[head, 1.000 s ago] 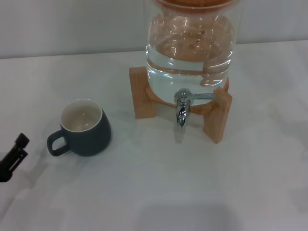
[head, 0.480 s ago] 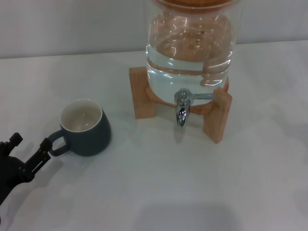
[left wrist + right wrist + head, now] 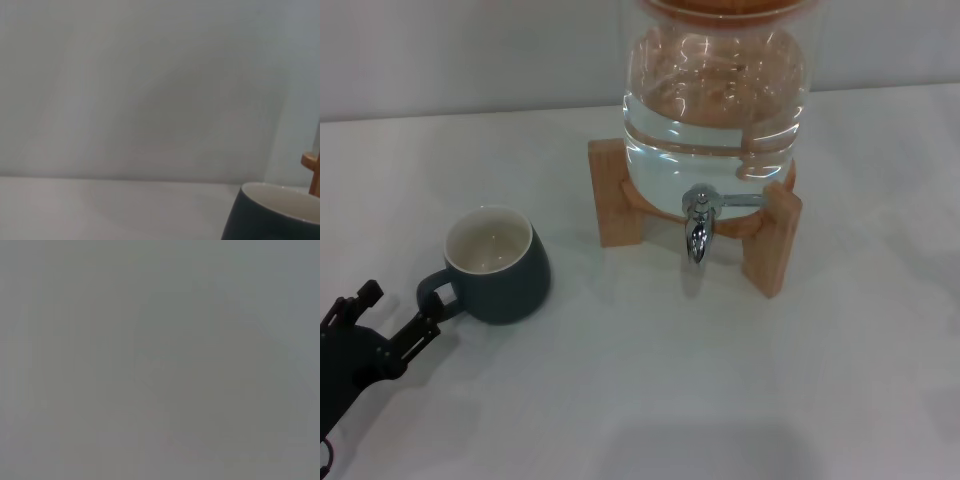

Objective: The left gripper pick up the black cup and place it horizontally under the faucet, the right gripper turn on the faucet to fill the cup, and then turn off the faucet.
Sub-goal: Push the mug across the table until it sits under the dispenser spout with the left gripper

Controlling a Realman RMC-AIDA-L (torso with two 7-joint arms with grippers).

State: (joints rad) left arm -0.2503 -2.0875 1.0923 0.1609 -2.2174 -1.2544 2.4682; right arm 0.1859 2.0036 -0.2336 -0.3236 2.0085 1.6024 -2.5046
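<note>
Left hand (image 3: 398, 312), black two-finger claw, fingers apart, one tip at the loop handle of the squat dark ceramic cup (image 3: 498, 264), upright on the white desk (image 3: 640, 400) toward its left edge. Risk: off-centre closing could nudge or tip it.

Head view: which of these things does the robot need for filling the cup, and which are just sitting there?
Needed for the job:
- black cup, upright on the table, empty
- faucet, not running
- left gripper, open, fingers by the cup's handle
- glass water jar

Just there:
- wooden stand
- white table

The right gripper is not visible.
</note>
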